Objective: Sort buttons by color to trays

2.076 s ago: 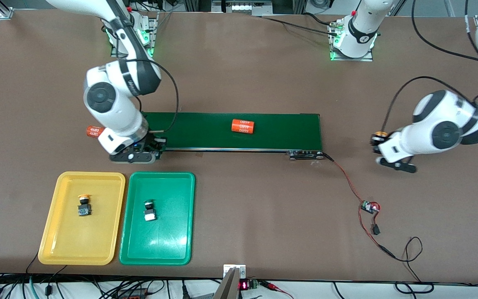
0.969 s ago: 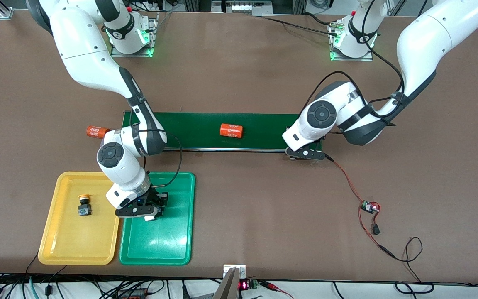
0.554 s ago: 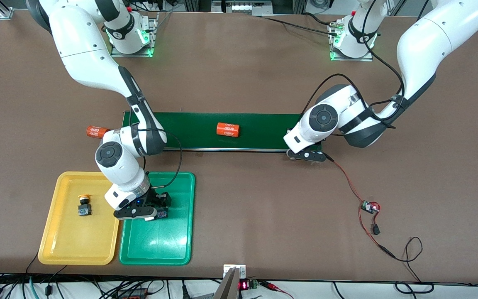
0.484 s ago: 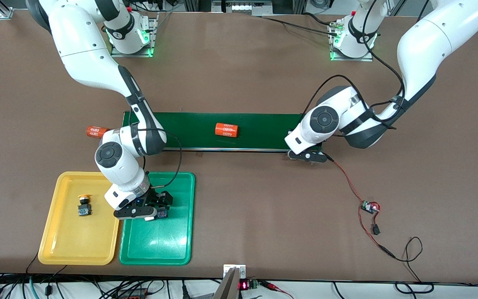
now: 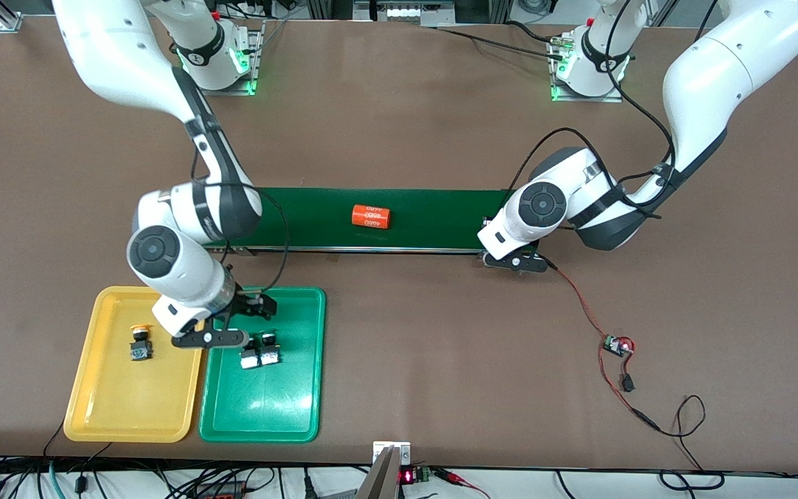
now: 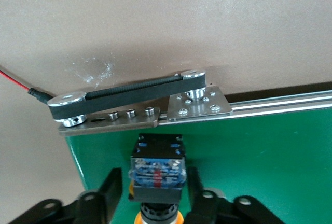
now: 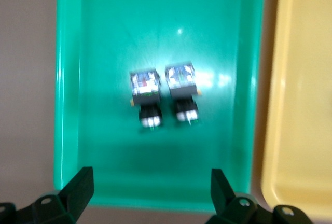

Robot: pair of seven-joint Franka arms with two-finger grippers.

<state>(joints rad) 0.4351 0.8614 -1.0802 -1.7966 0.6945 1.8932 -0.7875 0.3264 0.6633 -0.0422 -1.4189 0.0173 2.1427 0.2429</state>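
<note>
Over the green tray (image 5: 302, 416), right gripper (image 5: 233, 322) fingers spread wide, empty; at the belt's (image 5: 427, 215) end, left gripper (image 6: 155, 195) fingers flank a yellow-capped button (image 6: 155, 169), contact unclear.

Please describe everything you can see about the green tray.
The green tray is a shallow rectangle of glossy plastic with rounded corners and a raised rim. It lies flat on the brown table, close beside the yellow tray and nearer to the front camera than the conveyor belt. Two dark-bodied buttons lie in it side by side. The open right gripper hangs over it without touching.
</note>
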